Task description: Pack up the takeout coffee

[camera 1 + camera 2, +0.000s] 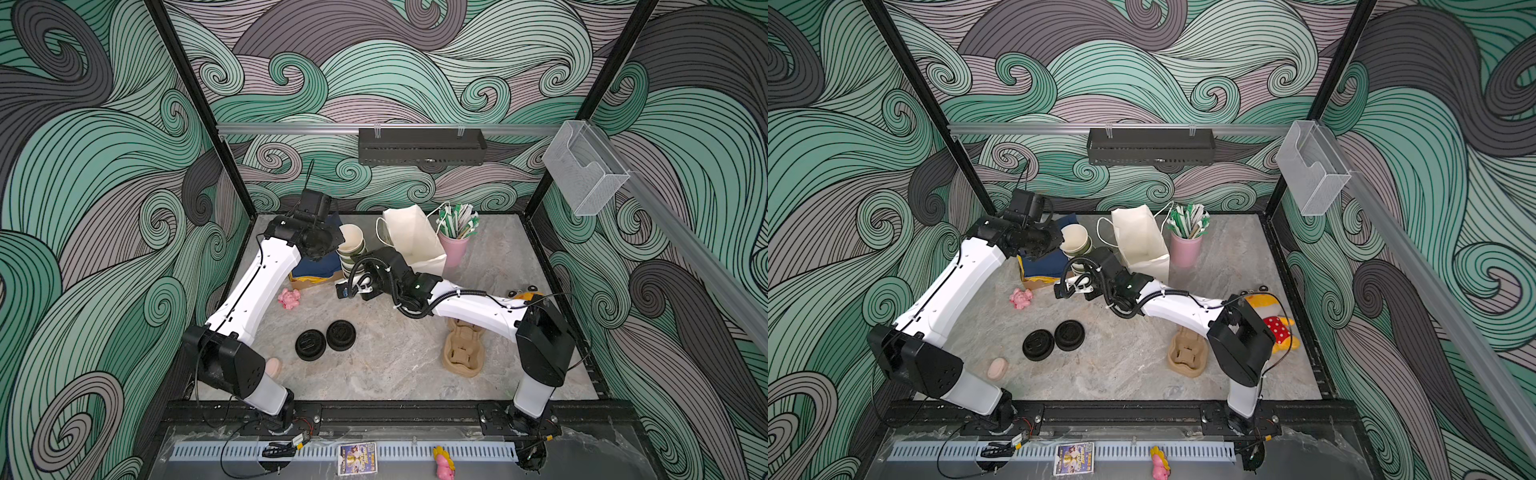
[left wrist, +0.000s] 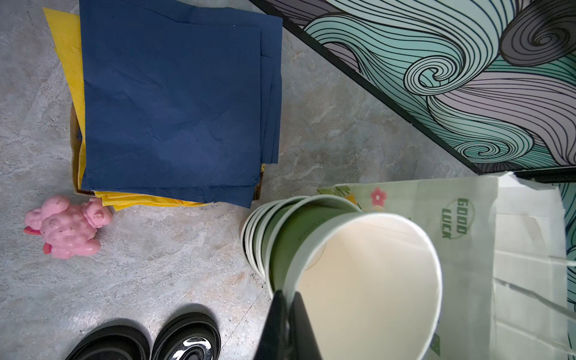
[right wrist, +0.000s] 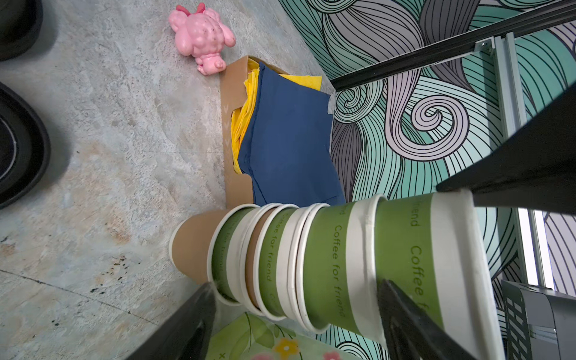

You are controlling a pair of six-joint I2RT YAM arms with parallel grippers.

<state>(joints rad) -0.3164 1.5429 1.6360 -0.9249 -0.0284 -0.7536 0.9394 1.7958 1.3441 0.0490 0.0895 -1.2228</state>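
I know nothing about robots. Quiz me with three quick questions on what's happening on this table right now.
1. True or false: both black lids lie on the table, not on any cup.
2. What does the left gripper pinch? A) a straw B) the rim of the top cup C) the paper bag
3. Fill in: the right gripper stands open around the stack of ___.
Key: 1 true; 2 B; 3 cups.
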